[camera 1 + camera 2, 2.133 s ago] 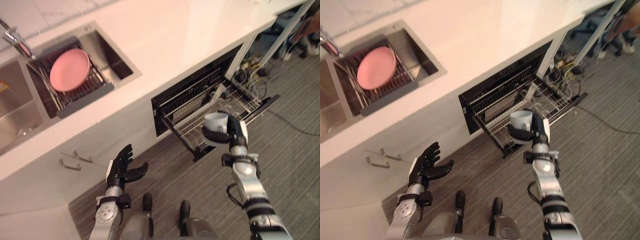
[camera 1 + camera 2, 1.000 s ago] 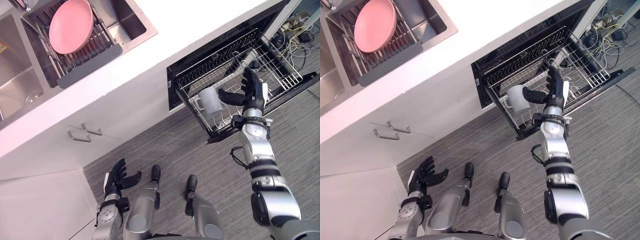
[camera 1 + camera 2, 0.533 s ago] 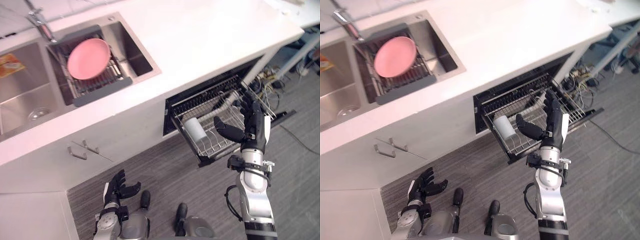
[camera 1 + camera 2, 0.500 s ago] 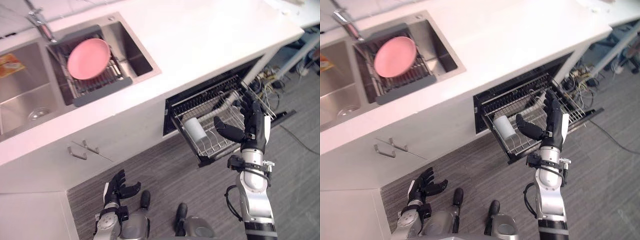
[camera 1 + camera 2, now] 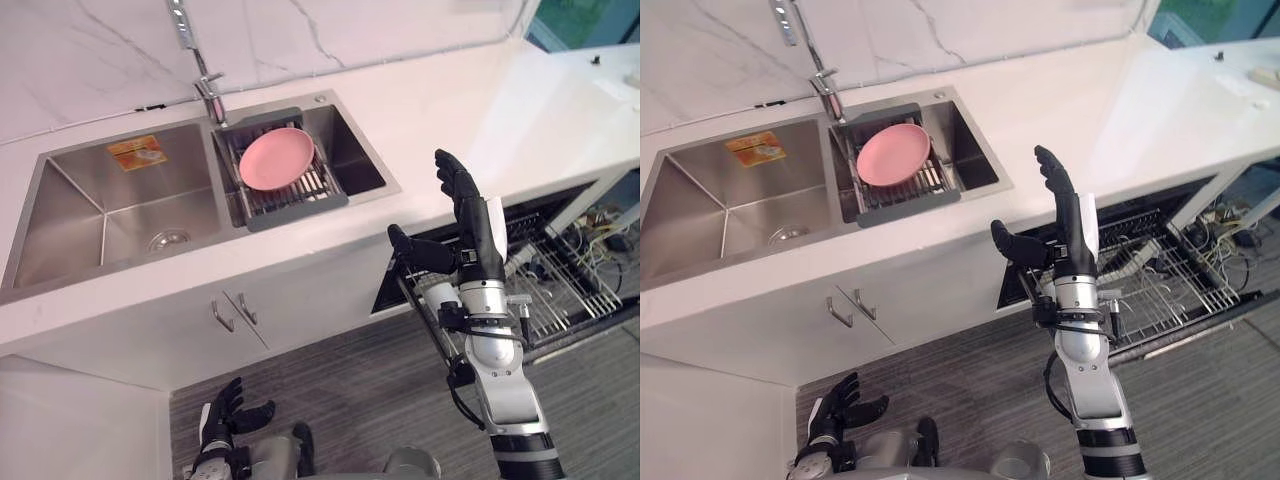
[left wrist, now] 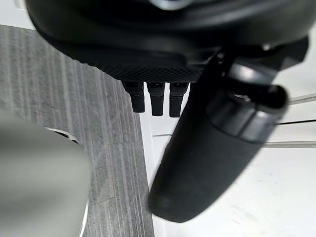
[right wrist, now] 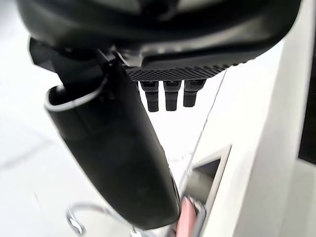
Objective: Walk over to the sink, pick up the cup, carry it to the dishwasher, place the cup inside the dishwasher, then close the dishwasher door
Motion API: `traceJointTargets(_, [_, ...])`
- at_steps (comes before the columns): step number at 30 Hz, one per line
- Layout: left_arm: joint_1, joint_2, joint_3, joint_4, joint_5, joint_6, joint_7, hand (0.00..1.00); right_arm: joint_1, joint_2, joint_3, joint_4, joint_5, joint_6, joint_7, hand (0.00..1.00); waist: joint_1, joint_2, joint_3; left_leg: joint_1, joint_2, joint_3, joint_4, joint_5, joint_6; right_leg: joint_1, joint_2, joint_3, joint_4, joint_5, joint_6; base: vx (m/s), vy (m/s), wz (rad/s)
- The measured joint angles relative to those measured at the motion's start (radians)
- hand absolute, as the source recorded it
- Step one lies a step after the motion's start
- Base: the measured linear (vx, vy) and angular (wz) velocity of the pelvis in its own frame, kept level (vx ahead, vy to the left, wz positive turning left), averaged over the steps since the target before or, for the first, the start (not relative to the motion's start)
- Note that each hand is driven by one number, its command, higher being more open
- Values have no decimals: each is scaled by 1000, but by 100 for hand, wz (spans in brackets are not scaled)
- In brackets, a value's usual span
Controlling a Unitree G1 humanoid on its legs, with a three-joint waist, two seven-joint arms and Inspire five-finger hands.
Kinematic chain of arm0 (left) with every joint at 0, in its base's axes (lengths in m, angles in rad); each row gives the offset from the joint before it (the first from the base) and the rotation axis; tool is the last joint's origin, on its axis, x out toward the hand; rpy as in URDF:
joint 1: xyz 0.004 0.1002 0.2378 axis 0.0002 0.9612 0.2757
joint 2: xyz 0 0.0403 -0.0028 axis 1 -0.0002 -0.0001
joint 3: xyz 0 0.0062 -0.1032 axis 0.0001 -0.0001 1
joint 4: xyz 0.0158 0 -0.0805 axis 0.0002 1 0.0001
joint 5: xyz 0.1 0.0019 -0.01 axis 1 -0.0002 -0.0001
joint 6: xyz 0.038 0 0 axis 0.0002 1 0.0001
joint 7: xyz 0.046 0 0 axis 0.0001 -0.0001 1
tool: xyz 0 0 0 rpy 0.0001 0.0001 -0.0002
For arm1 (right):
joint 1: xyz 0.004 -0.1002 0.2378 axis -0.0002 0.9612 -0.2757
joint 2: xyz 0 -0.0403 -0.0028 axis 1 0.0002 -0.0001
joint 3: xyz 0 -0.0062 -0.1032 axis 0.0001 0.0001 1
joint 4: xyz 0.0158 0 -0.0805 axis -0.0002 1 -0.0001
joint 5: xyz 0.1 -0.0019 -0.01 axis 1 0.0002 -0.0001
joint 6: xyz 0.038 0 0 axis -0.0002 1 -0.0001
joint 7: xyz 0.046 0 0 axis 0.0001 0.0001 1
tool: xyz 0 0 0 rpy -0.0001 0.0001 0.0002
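Pink plate (image 5: 275, 158) on rack (image 5: 296, 211), faucet (image 5: 212, 98), white countertop (image 5: 480, 110)

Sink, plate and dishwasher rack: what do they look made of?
Sink: most likely brushed stainless steel, going by its grey satin sheen and soft reflections.
Plate: evenly pink with a dull finish. It could be plastic or glazed ceramic; the look leaves that open.
Rack: thin metal wire in an open grid, pale, probably coated or plated.
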Motion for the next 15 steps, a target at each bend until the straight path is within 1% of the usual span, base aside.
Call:
traceJointTargets(1, [-8, 3, 0, 3, 3, 0, 0, 90, -1, -13, 0, 2, -1, 0, 3, 90, -11, -2, -1, 17, 0, -41, -14, 3, -5, -27, 60, 52, -77, -2, -2, 192, 2, 79])
traceJointTargets(2, [-13, 4, 0, 5, 4, 0, 0, 90, -4, -26, 0, 2, -1, -1, 4, 90, -15, -2, -1, 24, 0, -61, -20, 5, -8, -41, 90, 79, -122, 1, 3, 240, -23, 108])
traceJointTargets(3, [-22, 5, 0, 9, 5, 0, 0, 90, -11, -62, -1, 2, -2, -1, 8, 90, -26, -2, -2, 34, -3, -102, -27, 4, -14, -68, 136, 130, -212, 15, 23, 315, -78, 113])
traceJointTargets(4, [-28, 5, -5, 18, 6, -1, 0, 90, -20, -98, -2, 2, -2, -1, 11, 90, -36, -7, -7, 41, -15, -141, -24, -4, -35, -85, 160, 169, -304, 57, 33, 267, -73, 114])
traceJointTargets(5, [-32, 10, -16, 28, 7, -2, 1, 90, -21, -114, -6, 1, -3, -2, 11, 90, -37, -14, -12, 43, -26, -159, -16, -15, -52, -89, 163, 188, -351, 102, 32, 395, -168, 116])
traceJointTargets(6, [-49, 11, -39, 72, 11, 2, -1, 90, -21, -140, -13, 6, -5, 0, 12, 90, -38, -1, -32, 47, -29, -199, 9, -43, -89, -85, 165, 193, -344, 207, 38, 294, -141, 82])
traceJointTargets(7, [-46, 4, -41, 76, 17, 2, -3, 90, -21, -146, -13, 5, -5, 1, 12, 90, -38, 16, -43, 44, -15, -199, 11, -48, -100, -76, 173, 177, -353, 206, 35, 435, -187, 83])
traceJointTargets(8, [-34, -9, -40, 76, 29, 1, -10, 90, -21, -153, -19, 4, -5, 1, 12, 90, -36, 44, -59, 42, 16, -196, 11, -57, -116, -49, 190, 142, -385, 204, 25, 280, -99, 45])
traceJointTargets(9, [-31, -13, -39, 76, 29, 1, -12, 90, -21, -153, -25, 5, -5, 2, 13, 90, -34, 52, -63, 42, 29, -190, 14, -60, -119, -35, 200, 129, -403, 206, 20, 315, -120, 50])
traceJointTargets(10, [-30, -14, -38, 76, 29, 1, -16, 90, -21, -153, -34, 7, -5, 3, 14, 90, -33, 56, -63, 40, 50, -175, 43, -62, -124, 7, 216, 105, -443, 209, 9, 269, -123, 43])
traceJointTargets(11, [-26, -13, -37, 76, 31, 1, -17, 90, -20, -155, -39, 13, -5, 3, 17, 90, -33, 55, -62, 31, 68, -150, 105, -66, -132, 63, 228, 85, -494, 217, -2, 241, -116, 39])
traceJointTargets(12, [-22, -14, -38, 76, 38, 1, -19, 90, -20, -156, -41, 16, -4, 3, 18, 90, -32, 55, -61, 24, 77, -127, 145, -67, -134, 92, 233, 80, -518, 219, -5, 242, -79, 27])
traceJointTargets(13, [-17, -16, -39, 76, 47, 1, -26, 90, -21, -161, -43, 18, -4, 1, 18, 90, -27, 52, -60, 5, 94, -84, 223, -80, -148, 140, 234, 74, -549, 221, -8, 186, -24, 12])
traceJointTargets(14, [-16, -16, -39, 77, 48, 1, -36, 90, -22, -167, -43, 23, -4, -3, 19, 90, -23, 53, -60, -11, 122, -41, 250, -105, -136, 162, 233, 72, -559, 221, -8, 147, -6, 6])
traceJointTargets(15, [-19, -16, -39, 77, 48, 1, -38, 90, -22, -171, -43, 24, -4, -3, 19, 90, -21, 53, -60, -20, 134, -26, 237, -109, -138, 166, 231, 73, -561, 221, -8, 63, 30, 0])
